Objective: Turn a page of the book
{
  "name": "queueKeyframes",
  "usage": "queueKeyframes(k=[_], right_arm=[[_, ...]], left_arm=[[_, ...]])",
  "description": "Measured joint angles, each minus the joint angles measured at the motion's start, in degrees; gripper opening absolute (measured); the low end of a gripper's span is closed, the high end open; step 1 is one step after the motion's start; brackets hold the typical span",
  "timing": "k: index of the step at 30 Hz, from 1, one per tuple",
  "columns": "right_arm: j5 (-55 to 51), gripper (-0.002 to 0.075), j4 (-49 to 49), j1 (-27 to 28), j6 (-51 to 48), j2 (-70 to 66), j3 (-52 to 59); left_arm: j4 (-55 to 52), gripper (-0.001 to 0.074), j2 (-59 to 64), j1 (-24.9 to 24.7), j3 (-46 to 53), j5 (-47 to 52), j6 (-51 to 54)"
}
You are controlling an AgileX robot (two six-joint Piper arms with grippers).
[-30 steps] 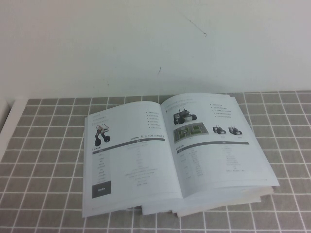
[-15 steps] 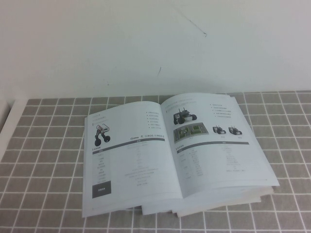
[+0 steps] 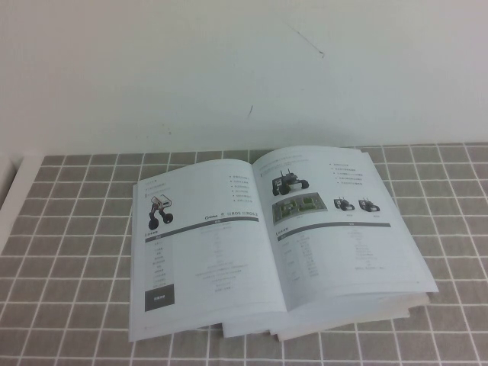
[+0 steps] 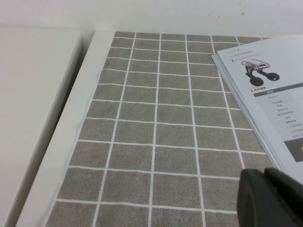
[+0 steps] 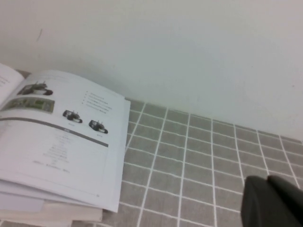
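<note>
High view: the book (image 3: 274, 244) lies open, the page (image 3: 339, 229) flat; left gripper (image 4: 272, 198) and right gripper (image 5: 274, 203) are out of view, grip unreadable.

High view angled down over book (image 3: 274, 244); wrist views low, flanking — all share book.

Grey grid-patterned tablecloth (image 3: 69, 229), white wall (image 3: 229, 69)
</note>
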State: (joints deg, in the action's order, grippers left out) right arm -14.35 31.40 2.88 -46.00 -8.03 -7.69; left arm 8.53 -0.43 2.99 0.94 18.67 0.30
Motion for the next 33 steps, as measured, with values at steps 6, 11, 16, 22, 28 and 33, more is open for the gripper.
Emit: queueKeyframes(k=[6, 11, 16, 22, 28, 33], right_arm=[[0.04, -0.0003, -0.75, 3.76, 7.51, 7.47, 4.72], [-4.88, -0.0003, -10.06, 4.85, 21.37, 7.87, 4.72], [-7.97, -0.0003, -20.99, 4.34, 32.03, 8.45, 4.72], [-10.67, -0.0003, -29.41, 4.01, 33.76, 8.67, 4.72], [-10.01, -0.0003, -26.22, 4.01, 35.76, 8.67, 7.87], [-7.22, -0.0003, -23.91, 4.01, 35.4, 8.67, 8.49]], left_arm=[[0.0, -0.0004, 0.0, 0.0, 0.0, 0.0, 0.0], [0.0, -0.0004, 0.0, 0.0, 0.0, 0.0, 0.0], [0.0, -0.0004, 0.0, 0.0, 0.0, 0.0, 0.0], [0.0, -0.0004, 0.0, 0.0, 0.0, 0.0, 0.0], [0.0, -0.0004, 0.0, 0.0, 0.0, 0.0, 0.0], [0.0, -0.0004, 0.0, 0.0, 0.0, 0.22, 0.0]])
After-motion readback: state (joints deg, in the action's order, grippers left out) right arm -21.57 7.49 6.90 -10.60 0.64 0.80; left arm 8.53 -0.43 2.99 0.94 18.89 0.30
